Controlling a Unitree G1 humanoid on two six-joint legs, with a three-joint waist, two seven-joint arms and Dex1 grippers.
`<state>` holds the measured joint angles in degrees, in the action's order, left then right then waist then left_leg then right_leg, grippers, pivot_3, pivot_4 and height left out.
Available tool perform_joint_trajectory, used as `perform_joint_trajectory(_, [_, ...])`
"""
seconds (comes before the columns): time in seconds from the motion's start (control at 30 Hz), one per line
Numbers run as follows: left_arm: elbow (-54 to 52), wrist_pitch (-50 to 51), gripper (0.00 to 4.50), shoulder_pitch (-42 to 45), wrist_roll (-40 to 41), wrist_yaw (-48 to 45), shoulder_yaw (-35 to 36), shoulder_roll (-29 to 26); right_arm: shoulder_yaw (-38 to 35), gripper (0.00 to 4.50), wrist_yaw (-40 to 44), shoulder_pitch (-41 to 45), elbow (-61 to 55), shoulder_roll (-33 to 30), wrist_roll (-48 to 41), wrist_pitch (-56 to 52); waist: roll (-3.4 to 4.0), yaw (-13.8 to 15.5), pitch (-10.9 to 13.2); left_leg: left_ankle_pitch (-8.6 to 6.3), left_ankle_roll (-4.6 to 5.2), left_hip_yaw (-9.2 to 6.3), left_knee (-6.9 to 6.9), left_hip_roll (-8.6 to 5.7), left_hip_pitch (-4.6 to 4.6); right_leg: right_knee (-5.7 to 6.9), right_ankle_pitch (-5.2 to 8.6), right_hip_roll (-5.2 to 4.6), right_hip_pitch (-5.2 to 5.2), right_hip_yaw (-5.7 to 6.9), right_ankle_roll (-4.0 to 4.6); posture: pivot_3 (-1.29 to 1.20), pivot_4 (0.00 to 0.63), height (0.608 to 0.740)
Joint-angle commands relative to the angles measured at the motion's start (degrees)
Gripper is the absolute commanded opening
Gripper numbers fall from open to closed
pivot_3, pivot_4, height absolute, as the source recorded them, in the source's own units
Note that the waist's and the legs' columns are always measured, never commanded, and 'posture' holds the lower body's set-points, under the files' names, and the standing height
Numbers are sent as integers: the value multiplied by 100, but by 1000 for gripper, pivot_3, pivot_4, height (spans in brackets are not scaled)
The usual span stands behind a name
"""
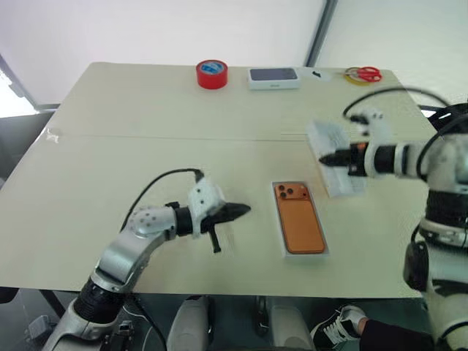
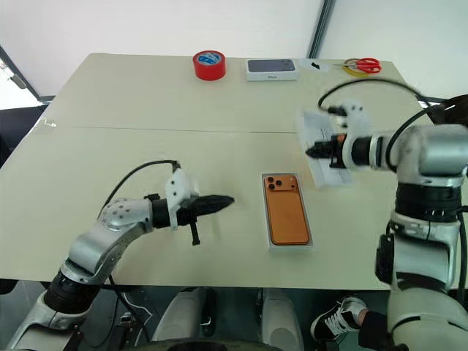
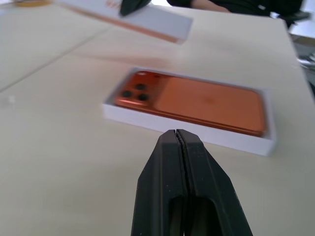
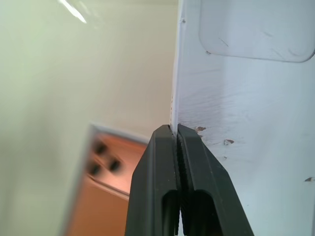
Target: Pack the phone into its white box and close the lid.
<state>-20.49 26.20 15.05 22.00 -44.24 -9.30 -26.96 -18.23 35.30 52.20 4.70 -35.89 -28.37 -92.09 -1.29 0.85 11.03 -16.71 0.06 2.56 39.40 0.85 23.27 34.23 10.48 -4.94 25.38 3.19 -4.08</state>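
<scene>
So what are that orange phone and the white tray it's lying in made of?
The phone looks like glass or metal with a matte orange back; the sheen is soft, so I can't tell which. The white box looks like thick matte cardboard: plain flat walls, crisp folded corners.

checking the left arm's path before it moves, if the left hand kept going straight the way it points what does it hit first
Probably the white box with the phone lying in it. The shut left hand points level across the table at the box's near side wall; depth is unclear, and it might skim just over the rim.
</scene>
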Motion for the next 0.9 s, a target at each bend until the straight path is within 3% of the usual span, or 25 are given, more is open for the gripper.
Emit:
perform_joint_trajectory(0.03, [231,97,0,84,372,357,836,112,-544,42,-968,111,153,671,-2347,-41,-1,-49,0,0,0,0,0,1,0,0,0,1,0,0,-1,0,150,730])
perform_joint_trajectory(0.17, [394,80,0,174,321,377,1025,23,-460,42,-2903,-201,292,1124,-5120,-41,1,-73,1,0,0,2,-2,7,-2,11,-2,2,2,-1,-1,0,150,730])
perform_joint_trajectory(0.23, [439,22,0,195,242,367,1029,-21,289,42,-4386,-764,53,1042,-7296,772,0,-41,0,0,0,1,-2,9,0,10,-2,-4,1,-1,-1,0,150,730])
perform_joint_trajectory(0.3, [456,3,0,202,225,369,1017,-33,837,42,-5216,-1355,-420,1020,-8363,1440,-1,-17,-1,0,0,2,-1,5,2,6,-2,-10,-3,0,-2,0,150,730])
perform_joint_trajectory(0.43, [415,-36,0,178,125,369,804,21,1101,42,-5395,-2340,-1244,1068,-8463,1938,-1,-19,-1,-2,4,4,-1,0,5,-1,-6,-14,-4,-7,-10,0,150,730])
perform_joint_trajectory(0.67, [393,-70,0,217,-49,268,341,143,1259,42,-5447,-3035,-1810,815,-8463,2402,1,-27,-4,-2,4,1,5,10,-7,0,-8,1,-5,-14,-15,0,150,730])
perform_joint_trajectory(0.73, [444,-97,0,284,-163,214,-8,286,1233,608,-5492,-3109,-1860,696,-8463,2493,3,-20,-5,-2,4,2,5,10,-5,0,-7,2,-3,-14,-15,0,150,730])
perform_joint_trajectory(0.9, [609,-35,0,546,-269,241,-426,674,1338,2913,-5384,-2945,-2013,183,-8463,2532,3,-11,-5,-2,4,3,7,8,-1,-3,-8,-2,-3,-16,-14,0,150,730])
